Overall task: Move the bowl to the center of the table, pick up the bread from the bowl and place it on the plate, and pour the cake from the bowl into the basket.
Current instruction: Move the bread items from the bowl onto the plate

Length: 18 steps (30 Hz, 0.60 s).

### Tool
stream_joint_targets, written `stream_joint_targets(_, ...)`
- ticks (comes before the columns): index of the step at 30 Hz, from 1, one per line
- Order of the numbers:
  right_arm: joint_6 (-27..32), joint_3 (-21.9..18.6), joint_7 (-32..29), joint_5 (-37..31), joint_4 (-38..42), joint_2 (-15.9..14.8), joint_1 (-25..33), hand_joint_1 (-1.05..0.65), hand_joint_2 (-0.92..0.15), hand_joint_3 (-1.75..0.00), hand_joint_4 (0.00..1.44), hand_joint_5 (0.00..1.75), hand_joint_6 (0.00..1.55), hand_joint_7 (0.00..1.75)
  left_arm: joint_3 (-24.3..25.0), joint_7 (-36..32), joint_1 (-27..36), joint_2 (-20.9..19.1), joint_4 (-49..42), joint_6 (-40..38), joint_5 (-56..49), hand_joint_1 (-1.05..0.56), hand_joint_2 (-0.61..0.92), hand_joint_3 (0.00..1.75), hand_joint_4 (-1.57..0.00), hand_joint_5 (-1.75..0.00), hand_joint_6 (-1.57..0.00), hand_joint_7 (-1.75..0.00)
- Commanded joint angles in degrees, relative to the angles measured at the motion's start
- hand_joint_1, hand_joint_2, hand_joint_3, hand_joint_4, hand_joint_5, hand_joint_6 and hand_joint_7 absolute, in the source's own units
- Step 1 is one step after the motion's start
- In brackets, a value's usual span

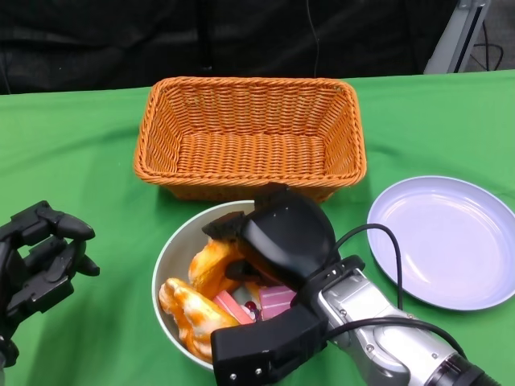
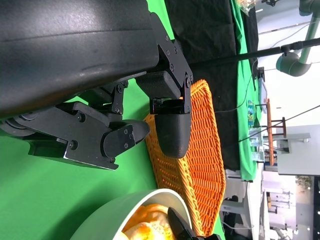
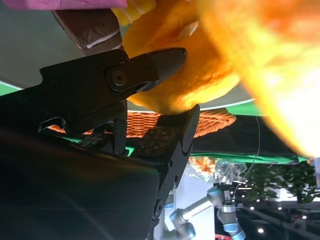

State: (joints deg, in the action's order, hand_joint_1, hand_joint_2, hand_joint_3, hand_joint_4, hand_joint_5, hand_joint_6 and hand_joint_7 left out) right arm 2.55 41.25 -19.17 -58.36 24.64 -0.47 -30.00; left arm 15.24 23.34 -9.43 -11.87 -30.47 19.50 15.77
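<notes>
The silver right forearm reaches forward, its black right hand [image 1: 269,241] curled downward, fingers [image 3: 160,62] closed around the bread; the black left hand [image 1: 40,257] hovers, fingers apart.

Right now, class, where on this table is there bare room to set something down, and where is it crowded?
Free: the plate is bare; the basket holds nothing; green cloth lies open between the left hand and the bowl. Crowded: the bowl, filled with bread, cake and the right hand.
</notes>
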Motion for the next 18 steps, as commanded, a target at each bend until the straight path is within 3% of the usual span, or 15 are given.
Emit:
stream_joint_targets(1, -2.71, -1.07, -2.57, 1.24, 0.67, -1.65, -0.2, -0.45, -0.89, -0.01, 0.64, 1.17, 1.15, 0.08, 0.17, 0.59, -0.72, -1.22, -1.24, 1.08, -0.3, -0.01, 0.77, 0.7, -0.69, -1.55, -0.76, -1.23)
stream_joint_targets(7, -6.16, -3.57, -4.41, 3.33, -2.58, -2.92, -0.33, -0.41, -0.89, 0.0, 0.65, 1.16, 1.15, 0.07, 0.1, 0.2, -0.89, -1.12, -1.37, 1.02, -0.41, -0.02, 0.77, 0.69, -0.69, -1.55, -0.75, -1.23)
stream_joint_targets(18, -7.94, -9.73, 3.02, 12.04, -14.42, -2.86, 3.7, -0.32, -0.92, -0.02, 0.68, 1.13, 1.18, 0.08, 0.06, 0.48, -1.47, -1.29, -2.8, 2.22, -0.46, -0.03, 0.78, 0.68, -0.68, -1.55, -0.76, -1.21)
